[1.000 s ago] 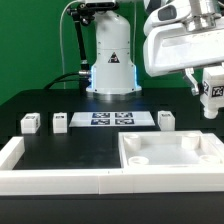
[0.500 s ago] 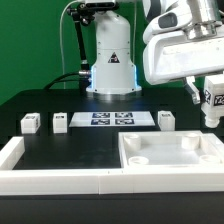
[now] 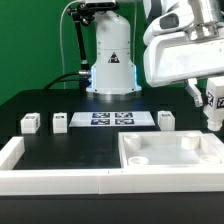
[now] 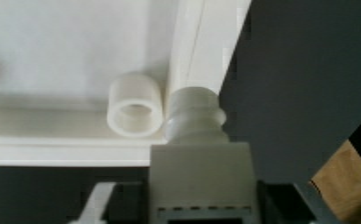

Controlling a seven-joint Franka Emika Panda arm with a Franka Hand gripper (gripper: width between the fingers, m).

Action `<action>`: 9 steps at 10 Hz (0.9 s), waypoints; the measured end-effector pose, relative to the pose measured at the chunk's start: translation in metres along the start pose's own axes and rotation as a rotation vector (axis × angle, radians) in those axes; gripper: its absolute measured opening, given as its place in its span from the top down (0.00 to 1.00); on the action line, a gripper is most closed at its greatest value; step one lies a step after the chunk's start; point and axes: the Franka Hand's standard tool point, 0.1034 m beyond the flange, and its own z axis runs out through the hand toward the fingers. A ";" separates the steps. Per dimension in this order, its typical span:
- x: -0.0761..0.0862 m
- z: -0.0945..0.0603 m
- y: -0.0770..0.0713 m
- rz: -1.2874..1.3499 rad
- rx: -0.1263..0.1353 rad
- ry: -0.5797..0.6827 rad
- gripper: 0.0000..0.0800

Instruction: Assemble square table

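Contact is plain at the arm's end: the pincer (image 3: 208,98) of the white robot arm (image 3: 180,50) is closed on a small white plastic leg post with a black-and-white tag (image 3: 215,108), open only as far as the post's width. The held post hangs upright in the air over the near corner, on the exterior view's right, of the large white plastic square slab (image 3: 165,160). In that view it looks clear of the slab.

The slab, tray-like with raised corners, lies flat at the table's near corner on the exterior view's right. It sits next to the long low white wall (image 3: 50,180) that runs along the table's near edge and turns up the edge on the exterior view's left.

In the wrist view the held post (image 4: 203,170) points its narrow rounded tip at the slab's raised rim (image 4: 52,135), just beside a short round white socket (image 4: 136,105) in the slab's corner. Whether the tip touches the slab cannot be told.

Three more posts stand upright on the black table (image 3: 60,145), in a row toward its far edge. The first loose post (image 3: 30,123) and the second loose post (image 3: 60,122) stand near each other on the exterior view's left, and the third loose post (image 3: 165,119) stands on the right. Between the second and third lies the thin flat white marker board (image 3: 112,119). The arm's white base (image 3: 112,60) rises at the far edge behind the board.
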 end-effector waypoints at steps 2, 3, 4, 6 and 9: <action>0.016 0.001 0.010 -0.017 -0.020 0.131 0.64; 0.010 0.009 0.012 -0.015 -0.023 0.148 0.64; 0.007 0.013 0.014 -0.018 -0.023 0.135 0.64; 0.005 0.016 0.014 -0.019 -0.022 0.123 0.64; -0.002 0.026 0.017 -0.023 -0.022 0.108 0.64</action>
